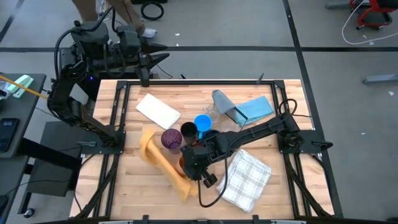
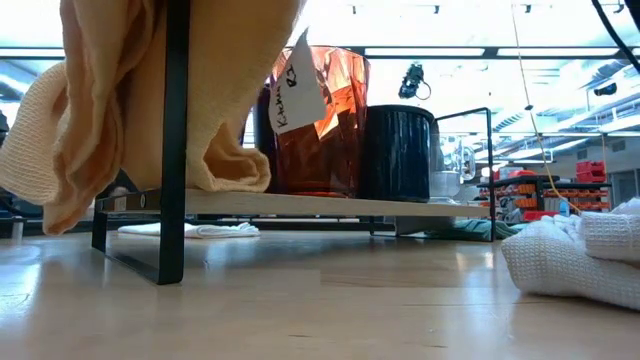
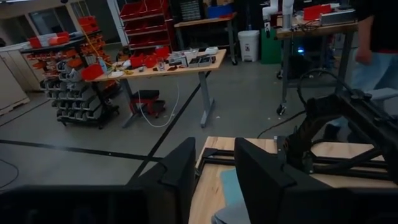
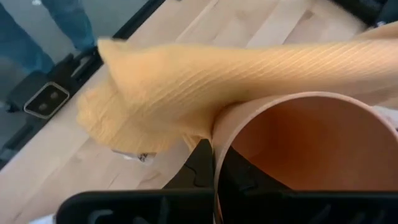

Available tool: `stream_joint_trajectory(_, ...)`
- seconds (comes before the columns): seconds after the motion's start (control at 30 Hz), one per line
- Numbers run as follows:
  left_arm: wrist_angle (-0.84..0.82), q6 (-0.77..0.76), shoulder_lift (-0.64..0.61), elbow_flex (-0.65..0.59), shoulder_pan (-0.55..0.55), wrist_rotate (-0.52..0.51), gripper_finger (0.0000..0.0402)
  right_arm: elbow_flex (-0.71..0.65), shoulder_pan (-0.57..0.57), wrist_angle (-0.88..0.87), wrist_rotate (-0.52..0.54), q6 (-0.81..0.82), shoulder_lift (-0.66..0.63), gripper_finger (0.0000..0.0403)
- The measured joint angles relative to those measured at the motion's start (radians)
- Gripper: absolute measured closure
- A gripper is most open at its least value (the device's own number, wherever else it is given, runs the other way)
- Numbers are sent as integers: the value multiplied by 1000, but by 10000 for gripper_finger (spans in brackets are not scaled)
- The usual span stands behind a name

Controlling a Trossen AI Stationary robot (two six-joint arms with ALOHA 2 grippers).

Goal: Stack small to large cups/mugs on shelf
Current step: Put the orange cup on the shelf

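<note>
Seen from above, the right hand [image 1: 194,167] is placed low over the wooden slatted surface [image 1: 286,199], beside a yellow ribbed cloth [image 1: 163,163] draped over the shelf. A round orange plastic cup [image 1: 181,164] is partly seen at that hand. A purple tumbler [image 1: 171,138], a black cup [image 1: 189,131] and a bright blue mug [image 1: 203,122] are lined up just beyond it, each with its mouth upward. The left hand [image 1: 146,59] is parked at the far edge, off the surface; it is partly open.

At table height, a red-tinted faceted cup [image 2: 325,122] and a dark navy mug [image 2: 397,153] are seen upright, side by side, on the thin wooden shelf board [image 2: 330,205]. No nesting is visible, so most of the stacking is judged still to be done.

In the left wrist view the room is shown, with part of the table, a blue cloth and the other arm.

In the right wrist view the orange cup's rim [image 4: 298,146] is clamped between the fingers [image 4: 202,171], one inside the wall, one outside. Its mouth is turned toward the camera, so the long axis is judged roughly upright.
</note>
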Motion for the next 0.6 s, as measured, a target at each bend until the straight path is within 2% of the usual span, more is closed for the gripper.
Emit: stream_joint_trajectory(0.6,0,1,0,0,0,0,287,0,2,-32,-17,-117,26,400)
